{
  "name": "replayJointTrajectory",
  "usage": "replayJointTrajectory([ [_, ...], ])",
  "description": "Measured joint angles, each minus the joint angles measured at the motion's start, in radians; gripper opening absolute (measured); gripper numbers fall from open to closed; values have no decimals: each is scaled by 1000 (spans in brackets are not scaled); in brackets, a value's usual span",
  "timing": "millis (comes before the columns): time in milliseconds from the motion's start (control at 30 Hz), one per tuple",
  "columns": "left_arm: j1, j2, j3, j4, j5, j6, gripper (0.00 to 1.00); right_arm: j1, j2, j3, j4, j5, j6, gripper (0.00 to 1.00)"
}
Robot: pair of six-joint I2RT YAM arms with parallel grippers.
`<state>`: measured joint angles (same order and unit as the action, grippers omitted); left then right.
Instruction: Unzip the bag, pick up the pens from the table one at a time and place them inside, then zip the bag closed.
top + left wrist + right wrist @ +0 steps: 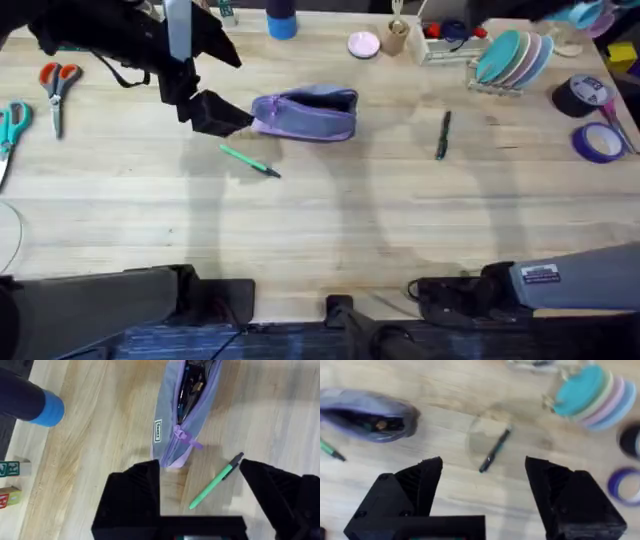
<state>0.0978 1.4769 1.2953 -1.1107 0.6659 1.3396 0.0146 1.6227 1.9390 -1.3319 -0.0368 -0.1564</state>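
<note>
The lavender bag (305,115) lies just behind the table's (330,220) middle, its zipper drawn open on a dark inside (192,385). My left gripper (215,113) hovers just off the bag's left end, open and holding nothing (197,465). The green pen (250,160) lies in front of that end, partly between the fingers (135,495) in the left wrist view (215,481). The dark pen (443,135) lies to the bag's right. My right gripper (445,295) hovers high toward the back right, open (484,462), looking toward the dark pen (495,450) and the bag (367,415).
Orange scissors (57,85) and teal scissors (10,125) lie at the far left. A blue cup (282,20), a pink lid (363,44) and a rack of plates (515,55) line the back. Tape rolls (598,142) sit at the right edge.
</note>
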Motion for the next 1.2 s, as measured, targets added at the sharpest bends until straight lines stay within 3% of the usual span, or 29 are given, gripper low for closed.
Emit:
replayJointTrajectory([
  [200,0,0,0,1,0,0,994,-131,-22,-135,48,0,102,996],
  [367,0,0,0,1,0,0,994,-181,-21,-238,84,0,195,996],
  [900,0,0,0,1,0,0,993,-188,-17,-289,131,0,349,996],
  [1200,0,0,0,0,0,0,993,-173,-8,-484,315,62,411,996],
])
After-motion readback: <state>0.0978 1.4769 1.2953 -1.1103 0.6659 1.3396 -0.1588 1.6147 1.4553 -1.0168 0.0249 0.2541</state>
